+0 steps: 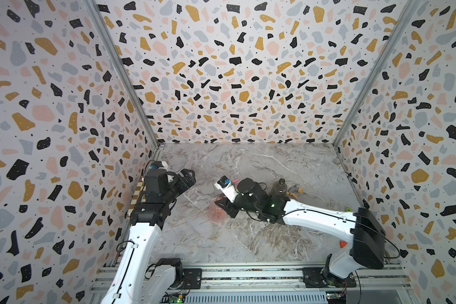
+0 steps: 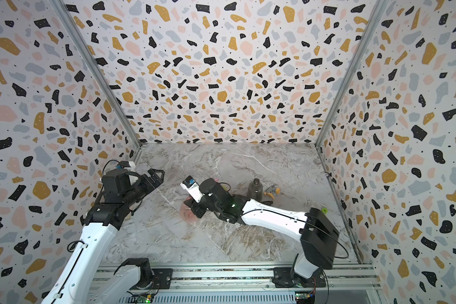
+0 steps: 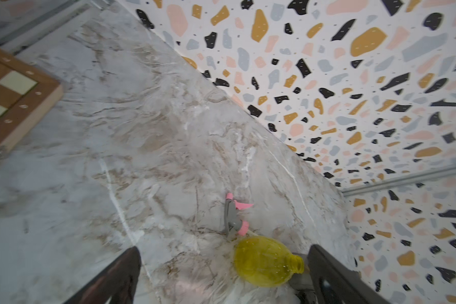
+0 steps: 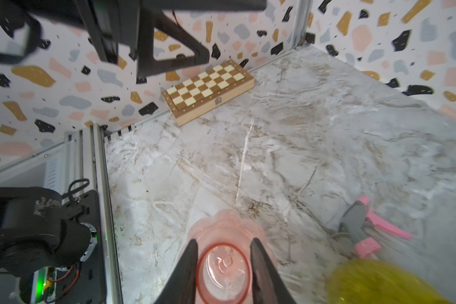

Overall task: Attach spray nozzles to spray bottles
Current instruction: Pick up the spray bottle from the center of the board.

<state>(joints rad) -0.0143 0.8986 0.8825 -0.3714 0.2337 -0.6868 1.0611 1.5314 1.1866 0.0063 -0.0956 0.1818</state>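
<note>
Right now the right gripper (image 4: 224, 243) sits pinched narrow on the neck of the pink bottle (image 1: 216, 214), just off table centre toward 8 o'clock in both top views. By the look of it, this is the steady-the-bottle step, with no nozzle on it yet. The left gripper (image 1: 188, 177) hangs spread wide and empty at 9 o'clock. The pink-trigger nozzle (image 4: 363, 223) lies at the bottle's 1 o'clock, beside the yellow bottle (image 3: 266, 260). The next move is probably for the left arm: fetch that nozzle and feed its tube into the held mouth.
</note>
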